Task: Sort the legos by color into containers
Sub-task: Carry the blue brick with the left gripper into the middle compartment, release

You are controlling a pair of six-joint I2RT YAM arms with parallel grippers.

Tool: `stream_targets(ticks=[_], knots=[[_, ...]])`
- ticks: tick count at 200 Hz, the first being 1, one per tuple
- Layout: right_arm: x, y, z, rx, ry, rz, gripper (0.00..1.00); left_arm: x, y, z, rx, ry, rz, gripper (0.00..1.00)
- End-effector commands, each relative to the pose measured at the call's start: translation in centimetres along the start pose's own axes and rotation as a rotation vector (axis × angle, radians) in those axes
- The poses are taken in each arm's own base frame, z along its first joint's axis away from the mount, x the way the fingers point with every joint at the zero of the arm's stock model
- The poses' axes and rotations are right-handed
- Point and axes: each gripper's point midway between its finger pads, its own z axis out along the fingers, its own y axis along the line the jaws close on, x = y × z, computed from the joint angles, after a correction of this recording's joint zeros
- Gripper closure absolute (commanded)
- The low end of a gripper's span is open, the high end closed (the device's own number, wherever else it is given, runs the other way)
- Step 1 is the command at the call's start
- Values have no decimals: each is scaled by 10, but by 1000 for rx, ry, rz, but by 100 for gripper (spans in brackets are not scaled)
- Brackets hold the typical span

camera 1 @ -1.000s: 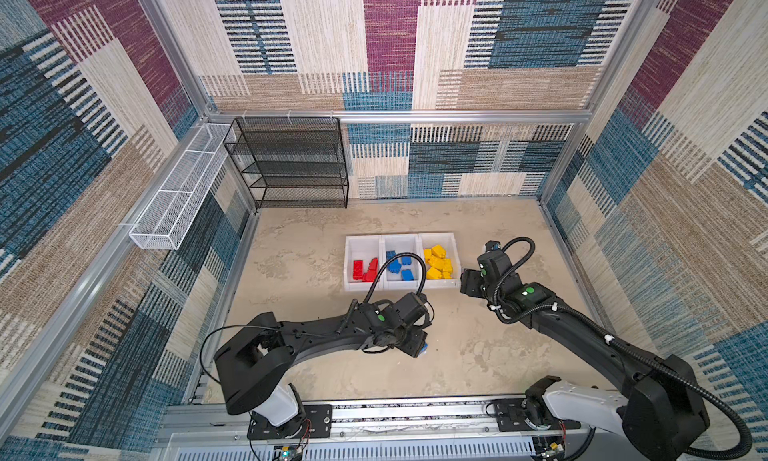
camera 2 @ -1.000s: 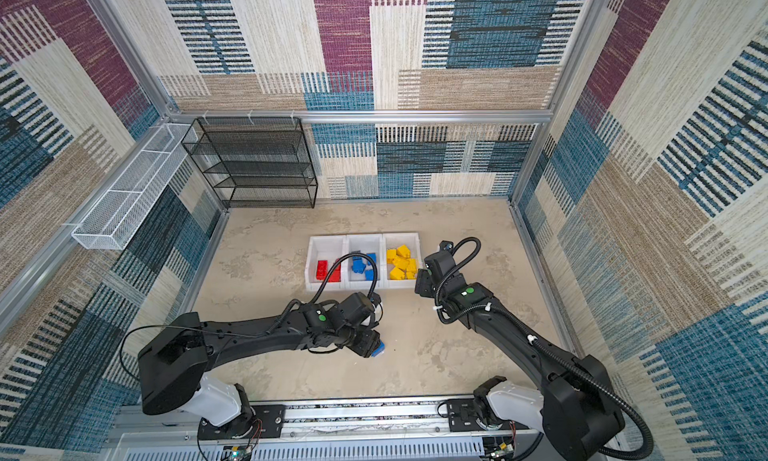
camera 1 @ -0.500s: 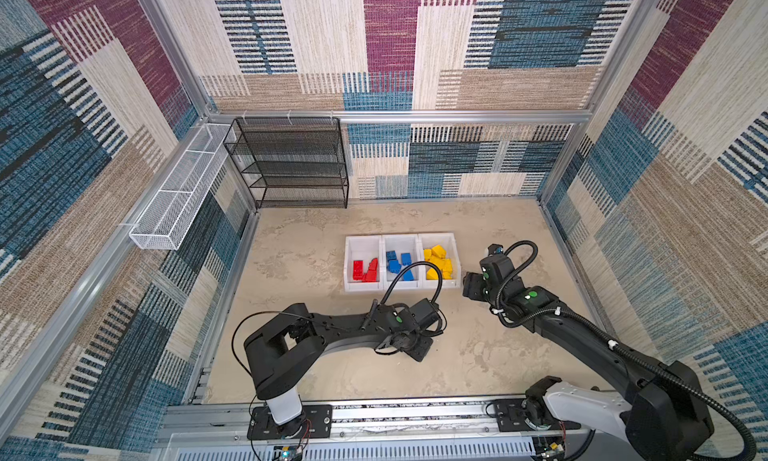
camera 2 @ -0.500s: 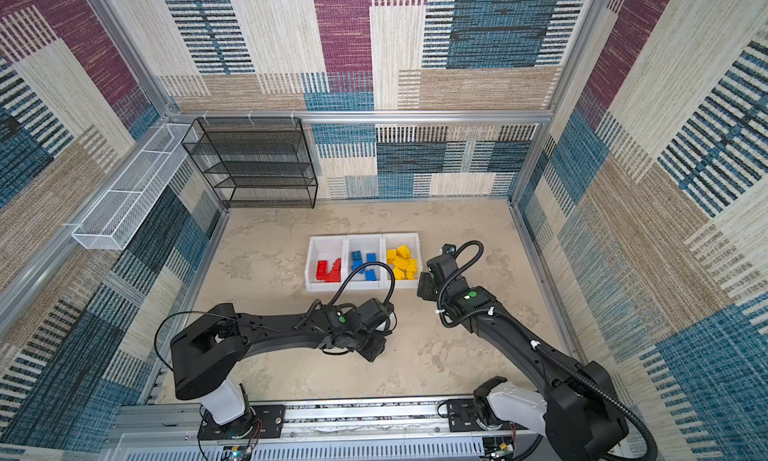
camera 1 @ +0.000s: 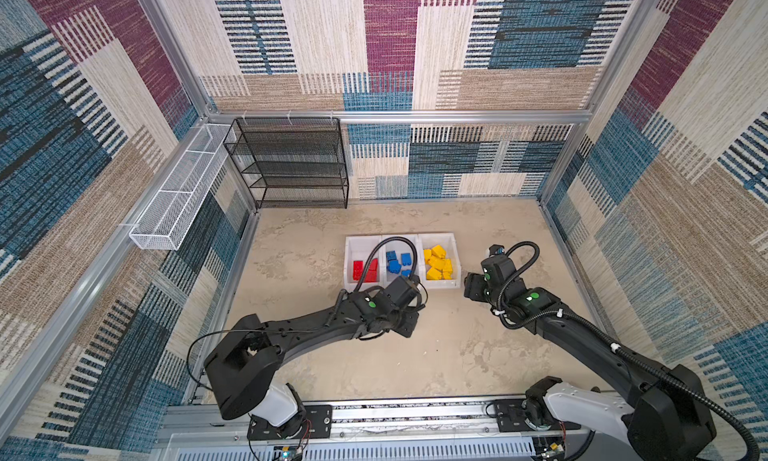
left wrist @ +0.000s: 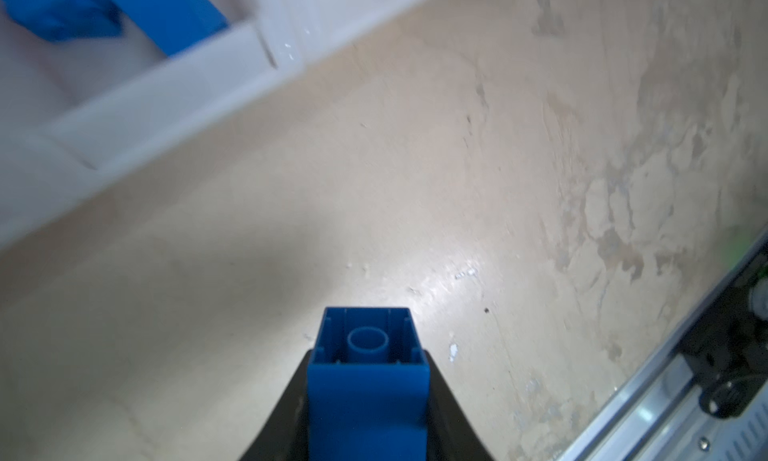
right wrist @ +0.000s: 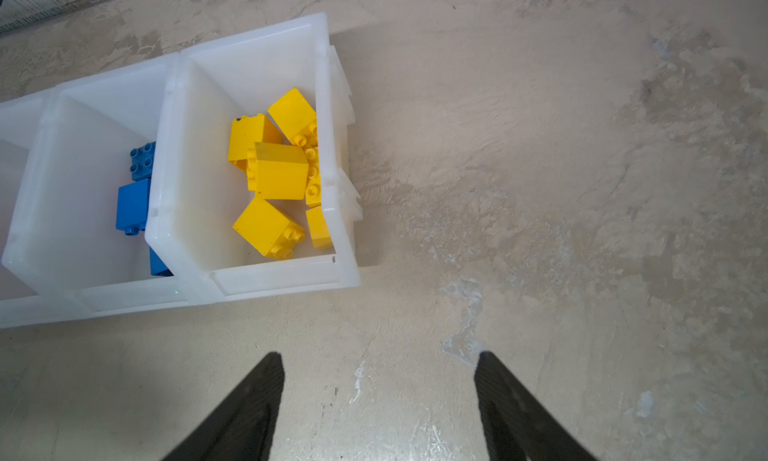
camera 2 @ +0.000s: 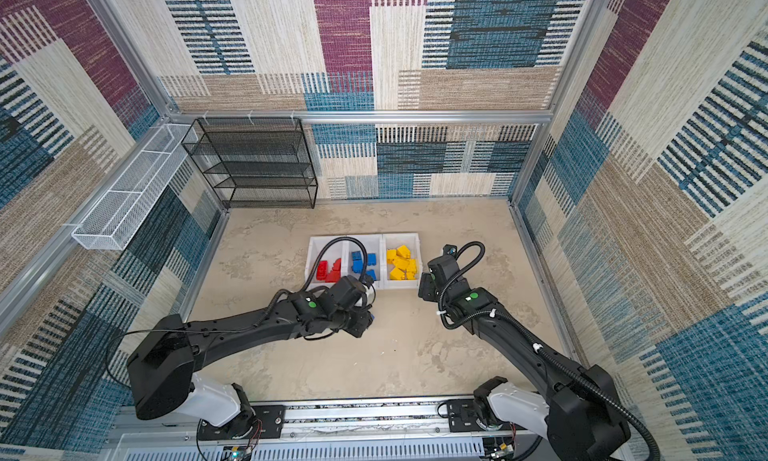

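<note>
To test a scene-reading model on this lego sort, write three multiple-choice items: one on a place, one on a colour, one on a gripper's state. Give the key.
1. In a top view, the yellow legos lie in which bin of the row?
A. left end
B. middle
C. right end

2. The lego held in the left gripper is:
A. red
B. blue
C. yellow

3. The right gripper is:
A. open and empty
B. shut on a yellow lego
C. shut and empty

Key:
1 C: the yellow pile sits in the rightmost white bin.
2 B: the left wrist view shows it blue, clamped hollow side out.
3 A: its jaws stand wide apart over bare table.
</note>
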Motion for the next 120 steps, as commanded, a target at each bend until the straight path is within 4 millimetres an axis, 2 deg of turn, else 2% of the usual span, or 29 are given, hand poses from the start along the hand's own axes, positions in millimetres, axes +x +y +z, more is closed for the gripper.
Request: stream_targets(ticks=[1,22,41,74,120], knots=[[-5,2,-2,-7,-15,3,25,-27,45,-19,-64,-65,-54,70],[-5,2,-2,-10,-17,2,25,-52,89,-34,-106,-113,-127,70],[-4,3,-1,-14,-15,3,25,-69,108,-39,-120,-136,-147,69],[-3,5,1,-21,-7,0,25,-99,109,-25,-100,-153,-136,69],[-6,7,-1,-23,-8,-19,25,-134,108,22,-65,-111,-160,69]])
